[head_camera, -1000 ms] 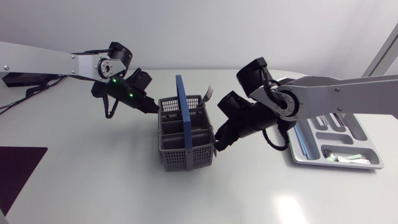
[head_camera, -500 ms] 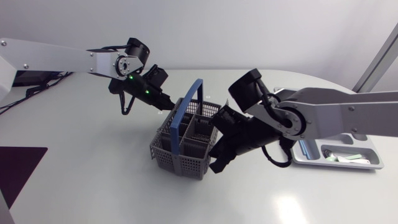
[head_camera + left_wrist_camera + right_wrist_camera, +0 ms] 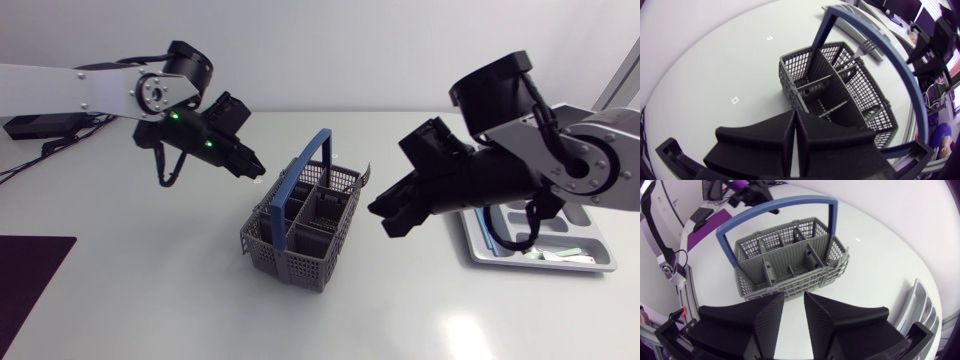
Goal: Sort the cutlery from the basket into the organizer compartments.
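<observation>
My left tool (image 3: 795, 119) pressed together, right tool (image 3: 794, 299) slightly spread, both empty. The fork (image 3: 866, 48) ahead of left looks stiff, slick, light; I'd pinch its neck.

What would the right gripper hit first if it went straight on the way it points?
Most likely the basket: its near wall lies right ahead of the right gripper, with only bare table between, though depth is hard to judge.

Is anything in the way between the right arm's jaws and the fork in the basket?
No: the fork leans out over the basket's rim, in the corner nearest those jaws. Above the fork, nothing visible blocks.
</observation>
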Available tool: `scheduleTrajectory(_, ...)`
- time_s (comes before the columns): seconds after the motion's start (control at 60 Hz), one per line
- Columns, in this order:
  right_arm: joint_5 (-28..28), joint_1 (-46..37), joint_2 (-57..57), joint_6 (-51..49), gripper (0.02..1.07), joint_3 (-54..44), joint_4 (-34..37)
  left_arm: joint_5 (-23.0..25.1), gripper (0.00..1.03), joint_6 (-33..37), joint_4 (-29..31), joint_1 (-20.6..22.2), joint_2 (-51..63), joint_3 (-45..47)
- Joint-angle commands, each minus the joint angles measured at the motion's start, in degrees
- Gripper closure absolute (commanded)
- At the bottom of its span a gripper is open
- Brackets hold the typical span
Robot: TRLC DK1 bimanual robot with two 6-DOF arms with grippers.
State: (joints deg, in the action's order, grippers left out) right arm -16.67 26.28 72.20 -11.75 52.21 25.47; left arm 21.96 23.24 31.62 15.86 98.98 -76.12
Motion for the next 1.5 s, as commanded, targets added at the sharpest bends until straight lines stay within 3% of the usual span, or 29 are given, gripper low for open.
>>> scheduleTrajectory(0.0, 0.1, -2.6, -0.2, 1.1, 0.67, -1.8, -0.1, -0.8, 1.0, 2.7, 0.5, -0.2, -5.9, 4.4)
scheduleTrajectory(0.183, 0.1, -5.8, 1.7, 3.7, 0.6, -1.4, -3.8, -2.0, 1.0, 6.1, 0.4, 1.5, -15.8, 13.5)
scheduleTrajectory(0.367, 1.5, -4.9, 6.8, 6.7, 0.6, 1.1, -6.3, -4.6, 1.0, 8.0, -0.2, 5.2, -22.3, 19.7)
scheduleTrajectory(0.483, 5.2, -2.4, 9.7, 7.4, 0.6, 2.9, -8.3, -4.6, 1.0, 8.1, -0.3, 7.8, -25.6, 22.9)
scheduleTrajectory(0.783, 18.2, 4.7, 13.6, 7.7, 0.6, 4.6, -14.2, -4.6, 0.97, 7.3, -3.2, 8.8, -30.3, 28.3)
scheduleTrajectory(0.967, 22.2, 5.4, 17.1, 8.6, 0.6, 7.2, -15.2, -4.6, 0.79, 6.5, -4.3, 8.8, -33.1, 29.9)
scheduleTrajectory(1.017, 22.9, 5.3, 17.9, 8.9, 0.61, 7.7, -15.5, -4.6, 0.78, 6.2, -4.6, 8.8, -33.8, 30.3)
scheduleTrajectory(1.333, 24.0, 4.7, 21.0, 10.3, 0.66, 8.9, -16.5, -6.3, 0.41, 4.6, -5.5, 7.5, -38.1, 31.1)
scheduleTrajectory(1.483, 24.7, 4.4, 21.0, 10.5, 0.7, 7.9, -16.8, -7.1, 0.37, 3.9, -6.0, 7.3, -39.4, 31.4)
